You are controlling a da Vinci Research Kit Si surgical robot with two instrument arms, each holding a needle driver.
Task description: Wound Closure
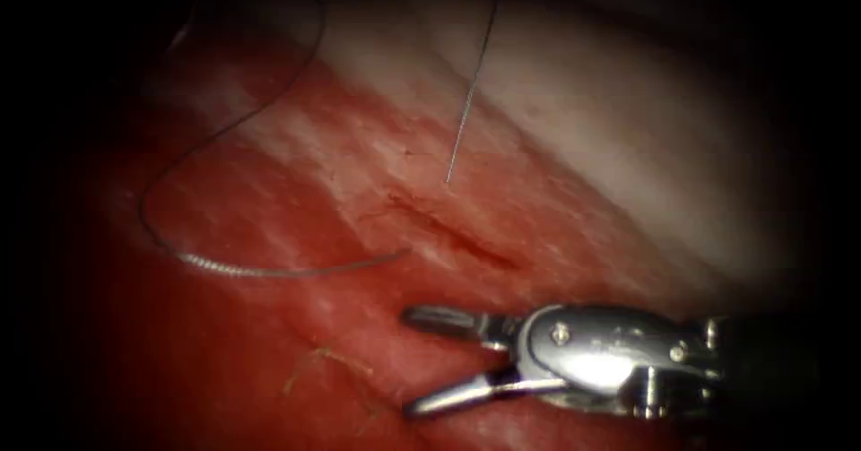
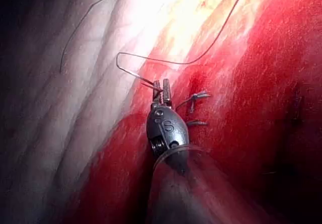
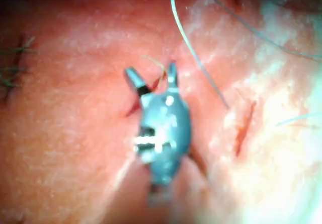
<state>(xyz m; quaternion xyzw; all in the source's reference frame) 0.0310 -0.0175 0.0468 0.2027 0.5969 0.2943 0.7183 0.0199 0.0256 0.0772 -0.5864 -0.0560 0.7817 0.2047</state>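
The cut (image 1: 457, 236) is a short dark slit in the red tissue (image 1: 269, 191). A pale curved stretch of thread lies flat on the tissue left of the cut, held by neither tool, its end near the cut's left end. Dark thread (image 1: 224, 128) trails from its other end up and to the left. My right tool (image 1: 411, 361) lies below the cut, jaws open and holding nothing; it is also in the right wrist view (image 3: 151, 73), with the thread (image 3: 193, 53) and cut (image 3: 244, 128) beside it. My left tool (image 2: 162, 85) has its jaws close together on a kinked thread (image 2: 136, 74).
A second thread (image 1: 466, 110) hangs from above, its free end just over the cut. Tied stitches with short cut ends (image 2: 198, 97) sit beside the left tool. A yellowish fibre (image 1: 314, 357) lies near the right tool's tips. Pale fatty tissue (image 1: 628, 128) lies beyond the cut.
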